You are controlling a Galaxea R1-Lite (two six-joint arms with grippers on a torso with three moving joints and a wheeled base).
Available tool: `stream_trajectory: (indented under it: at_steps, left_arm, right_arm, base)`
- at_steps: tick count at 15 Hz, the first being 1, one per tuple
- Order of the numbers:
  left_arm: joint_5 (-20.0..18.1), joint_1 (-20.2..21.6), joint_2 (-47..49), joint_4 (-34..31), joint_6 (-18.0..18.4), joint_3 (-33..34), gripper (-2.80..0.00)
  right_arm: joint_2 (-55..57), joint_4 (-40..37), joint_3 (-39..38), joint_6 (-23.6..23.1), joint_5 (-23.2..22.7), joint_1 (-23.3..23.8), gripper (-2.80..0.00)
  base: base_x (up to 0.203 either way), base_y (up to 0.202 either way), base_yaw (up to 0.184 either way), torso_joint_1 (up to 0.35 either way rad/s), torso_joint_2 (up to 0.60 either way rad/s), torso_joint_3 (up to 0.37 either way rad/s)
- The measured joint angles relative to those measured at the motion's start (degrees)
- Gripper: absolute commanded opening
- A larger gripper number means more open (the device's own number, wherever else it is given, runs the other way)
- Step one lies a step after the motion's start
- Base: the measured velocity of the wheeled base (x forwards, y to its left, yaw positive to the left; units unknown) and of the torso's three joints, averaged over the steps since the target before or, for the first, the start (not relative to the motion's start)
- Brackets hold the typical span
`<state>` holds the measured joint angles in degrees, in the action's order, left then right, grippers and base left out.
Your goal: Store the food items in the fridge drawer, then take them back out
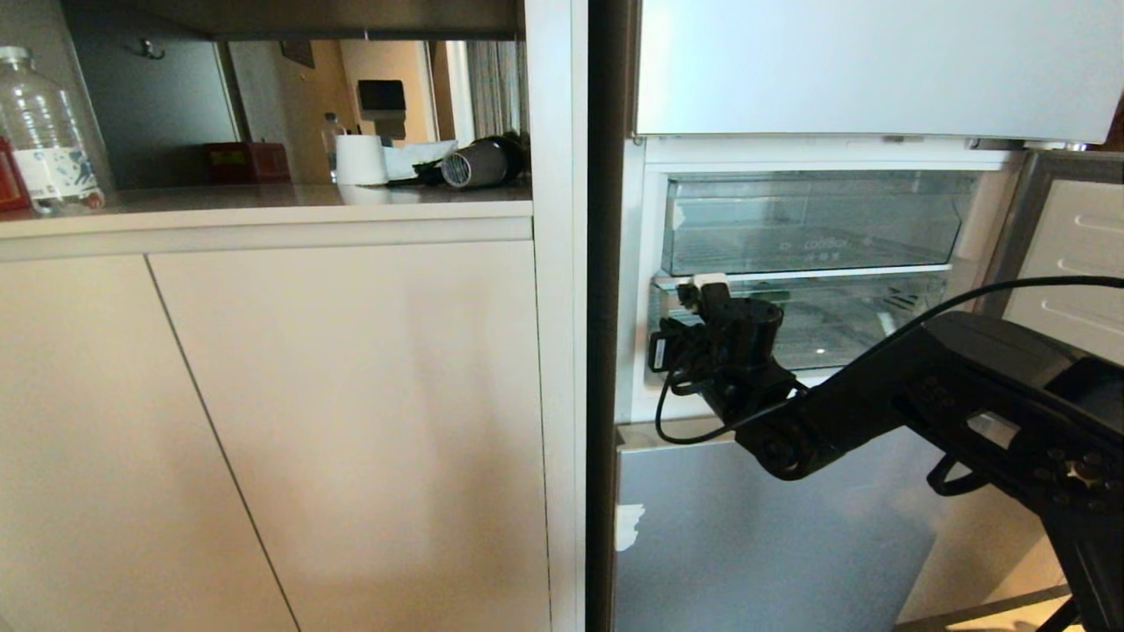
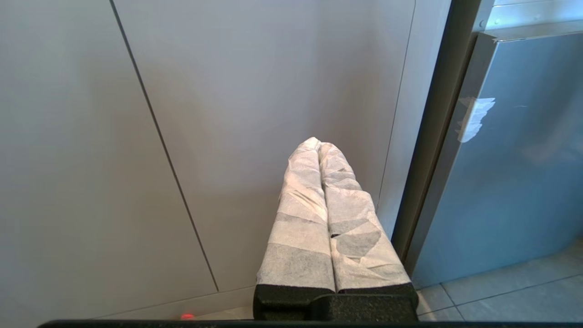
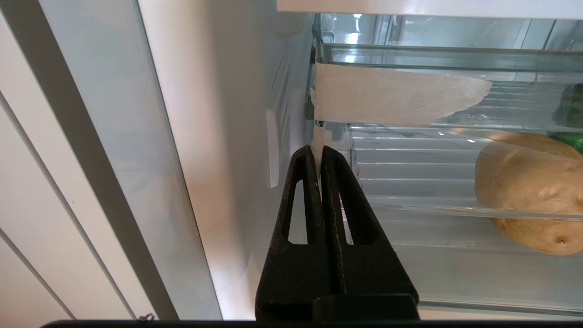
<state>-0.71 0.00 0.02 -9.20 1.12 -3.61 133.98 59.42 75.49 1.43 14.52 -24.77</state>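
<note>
No lettering is reading clearly on the fridge drawer (image 3: 410, 214), which is wearing a white sticker (image 3: 391, 98). Right gripper (image 3: 320, 152) is sitting at its left front corner, fingers pressed together, gripping a white tape tab. Potato (image 3: 528, 182) and bell pepper (image 3: 569, 109) are lying inside. Left gripper (image 2: 319, 145) is hanging pinched together, empty.

Beside the black fingers (image 3: 339, 200), the clear ribbed fridge drawer (image 3: 410, 168) holds a tan-brown potato (image 3: 528, 182); behind it, something green, perhaps the bell pepper (image 3: 569, 109).

right claw (image 3: 317, 152) — raised, fingers pressed together | left claw (image 2: 320, 145) — closed, parked low
</note>
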Motion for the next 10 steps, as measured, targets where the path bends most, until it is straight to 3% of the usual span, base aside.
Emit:
stream_trajectory:
  at_steps: [10]
  left_arm:
    - [0.0,0.0,0.0,0.0,0.0,0.0,-2.8]
  right_arm:
    - [-6.1,0.3,-8.8,0.1,0.3,-1.7,-2.8]
  base:
    - [0.0,0.0,0.0,0.0,0.0,0.0]
